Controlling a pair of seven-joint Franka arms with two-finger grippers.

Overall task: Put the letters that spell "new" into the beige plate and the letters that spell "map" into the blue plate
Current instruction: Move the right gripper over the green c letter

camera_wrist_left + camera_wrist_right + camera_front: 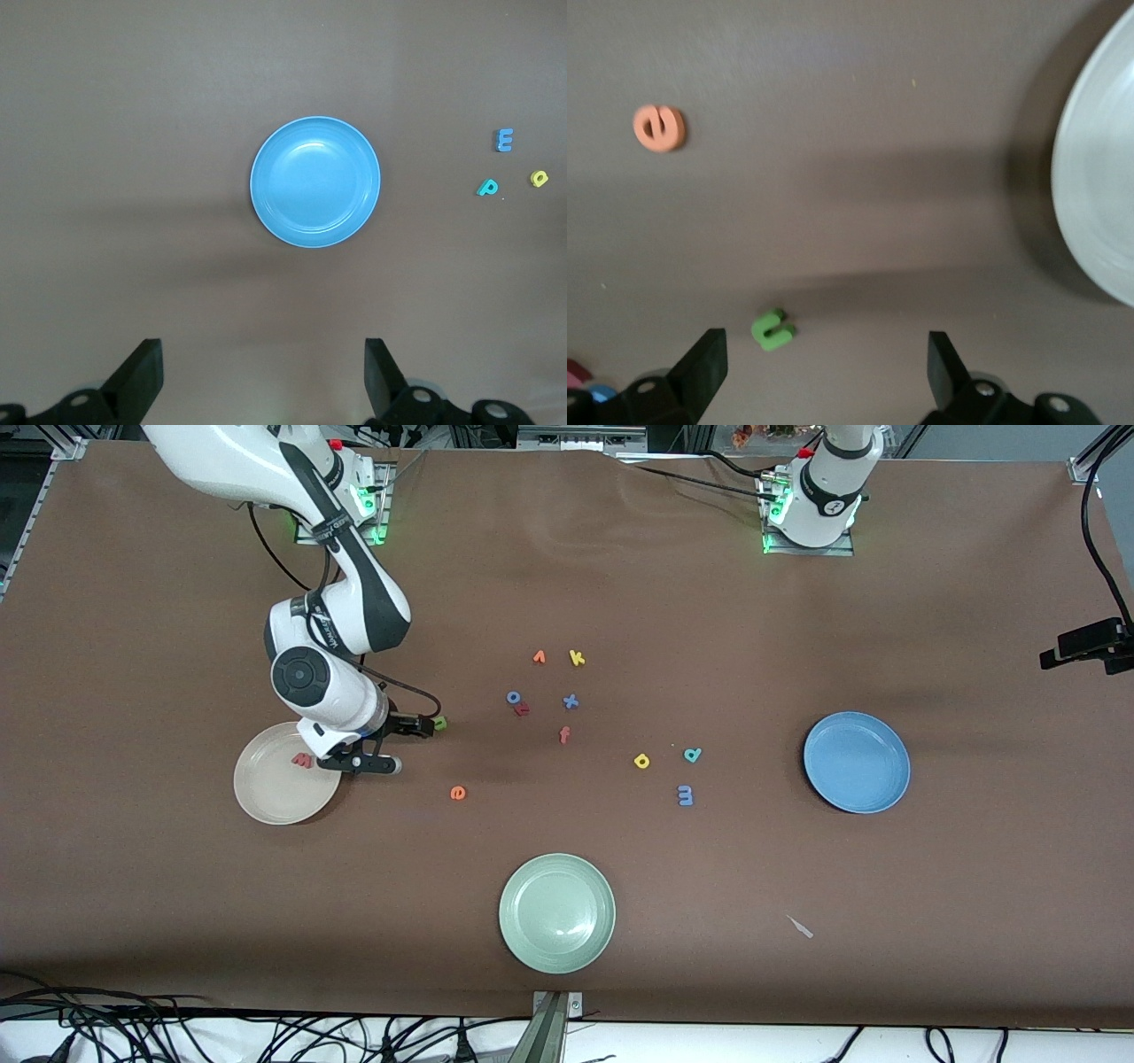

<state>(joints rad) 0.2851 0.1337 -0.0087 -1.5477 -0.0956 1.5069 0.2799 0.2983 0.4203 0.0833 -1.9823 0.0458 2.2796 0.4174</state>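
The right gripper (383, 746) is positioned low over the brown table covering (567, 957), just beside the rim of the round shallow cream-beige plate (275, 797). Its fingers (700, 367) are spread wide and nothing is held between them. The small green foam letter n (439, 724) lies on the table just beside this gripper, toward the left arm's end of the table. The pinkish-red foam letter w (303, 759) lies inside the beige plate. The orange foam letter e (457, 792) lies on the table, nearer to the front camera than the n and apart from the plate.

The left gripper (261, 376) is at the right edge of the front view; the left arm waits. In the left wrist view its fingers (142, 372) are seen set wide apart and empty, high over the round shallow sky-blue plate (856, 762). No letter lies in that plate.

The yellow round foam letter a (641, 761), the teal foam letter p (692, 755) and the blue foam letter m (685, 794) lie close together on the table, between the e and the blue plate. The m lies nearest to the front camera of the three.

A pale green round plate (556, 912) is located near the table edge closest to the front camera.
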